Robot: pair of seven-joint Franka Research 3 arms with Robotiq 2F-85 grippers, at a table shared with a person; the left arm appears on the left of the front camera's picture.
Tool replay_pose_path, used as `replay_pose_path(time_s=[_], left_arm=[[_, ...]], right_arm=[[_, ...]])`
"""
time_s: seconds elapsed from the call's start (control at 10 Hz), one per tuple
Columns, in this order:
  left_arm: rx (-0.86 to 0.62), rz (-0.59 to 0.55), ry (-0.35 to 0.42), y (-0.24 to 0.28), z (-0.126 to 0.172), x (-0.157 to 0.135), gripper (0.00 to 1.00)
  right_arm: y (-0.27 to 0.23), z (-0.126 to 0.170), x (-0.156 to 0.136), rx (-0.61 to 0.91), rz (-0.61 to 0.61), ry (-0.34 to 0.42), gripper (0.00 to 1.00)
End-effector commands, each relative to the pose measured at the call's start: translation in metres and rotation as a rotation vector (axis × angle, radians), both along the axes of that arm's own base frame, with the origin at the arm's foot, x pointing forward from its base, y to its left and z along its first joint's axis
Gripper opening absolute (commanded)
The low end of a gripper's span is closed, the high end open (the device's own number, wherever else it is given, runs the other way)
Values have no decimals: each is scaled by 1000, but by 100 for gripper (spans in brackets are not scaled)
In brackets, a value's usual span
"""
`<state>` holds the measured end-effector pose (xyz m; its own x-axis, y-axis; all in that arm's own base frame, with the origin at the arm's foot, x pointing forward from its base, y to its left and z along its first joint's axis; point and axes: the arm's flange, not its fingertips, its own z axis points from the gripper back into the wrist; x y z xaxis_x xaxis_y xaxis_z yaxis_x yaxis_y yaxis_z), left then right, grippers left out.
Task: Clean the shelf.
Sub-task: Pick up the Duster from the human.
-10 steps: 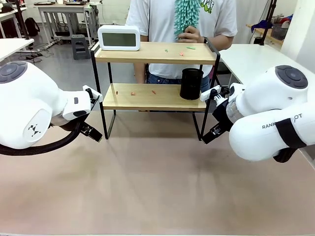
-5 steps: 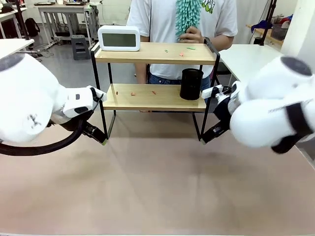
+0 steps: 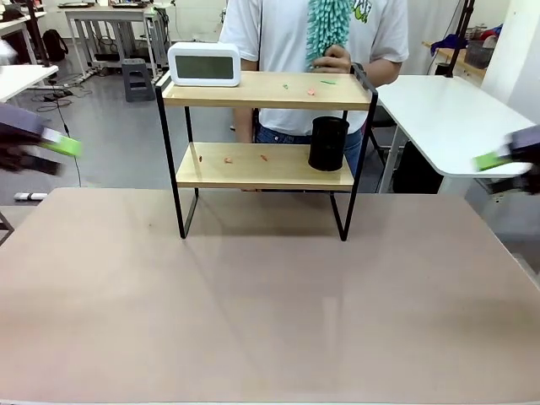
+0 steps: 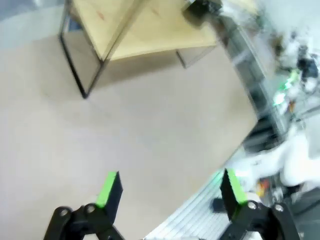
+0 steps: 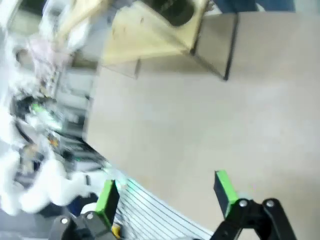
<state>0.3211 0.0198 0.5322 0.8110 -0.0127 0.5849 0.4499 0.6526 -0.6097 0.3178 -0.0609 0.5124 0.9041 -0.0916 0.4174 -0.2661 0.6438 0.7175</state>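
The shelf (image 3: pixel 266 165) stands at the table's far side, with a white clock (image 3: pixel 203 65) and small scraps (image 3: pixel 310 90) on its top board. More scraps (image 3: pixel 228 159) and a black cup (image 3: pixel 328 143) sit on the lower board. Behind it a person holds a teal duster (image 3: pixel 326 25) over the top board's right end. My left gripper (image 3: pixel 38 145) is a blur at the left edge and my right gripper (image 3: pixel 506 159) a blur at the right edge, both far from the shelf. The left gripper (image 4: pixel 169 187) and right gripper (image 5: pixel 166 195) are open, holding nothing, above bare table.
The tan table (image 3: pixel 270 295) stretches wide in front of the shelf. A white table (image 3: pixel 447 110) stands at the back right. In the wrist views the shelf (image 4: pixel 135 30) lies far ahead, the black cup (image 5: pixel 175 10) at the top.
Both arms have swung quickly away from the shelf's legs, the left out to the left edge and the right out to the right edge. The duster has shifted slightly.
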Motion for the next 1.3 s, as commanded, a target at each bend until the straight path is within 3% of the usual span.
replay_pose_path(time_s=[0.0,0.1,0.2,0.3,0.4,1.2], left_arm=[[-414,264,-60,82,-75,-34,100],[-500,347,-32,104,-103,-33,100],[-526,412,66,112,-132,-14,100],[-487,417,163,109,-152,10,100],[-413,351,56,161,-68,-17,100],[-413,351,56,161,-68,-17,100]], right_arm=[[-78,-57,1,351,-284,33,100],[-101,-91,-5,444,-362,63,100],[-105,-120,-11,439,-439,58,100],[-94,-138,-10,222,-568,52,100],[-140,-80,-22,366,-375,102,100],[-140,-80,-22,366,-375,102,100]])
